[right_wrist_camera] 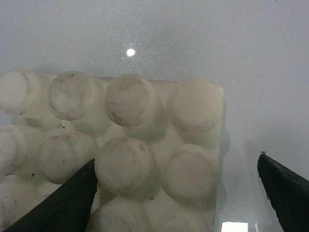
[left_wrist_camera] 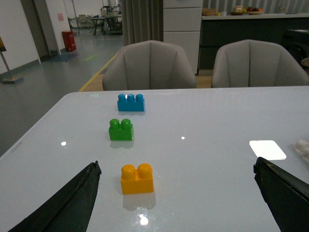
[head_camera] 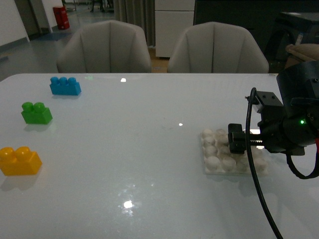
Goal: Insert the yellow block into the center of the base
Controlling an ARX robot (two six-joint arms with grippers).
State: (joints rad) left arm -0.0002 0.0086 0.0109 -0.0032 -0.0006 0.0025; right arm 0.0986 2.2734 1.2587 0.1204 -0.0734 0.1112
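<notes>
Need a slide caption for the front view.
Front view: right claw over the studded base; yellow block far left, near green brick and blue brick.

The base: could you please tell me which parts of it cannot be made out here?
- Front view: the base has its right part hidden behind the right gripper and cable.
- Right wrist view: frame edges cut off several studs; one finger covers others.
- Left wrist view: only a sliver shows at the frame edge.

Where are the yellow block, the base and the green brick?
yellow block (head_camera: 19, 165): front view, its front face.
base (head_camera: 222, 171): front view, its front rim.
green brick (head_camera: 35, 117): front view, its front face.
</notes>
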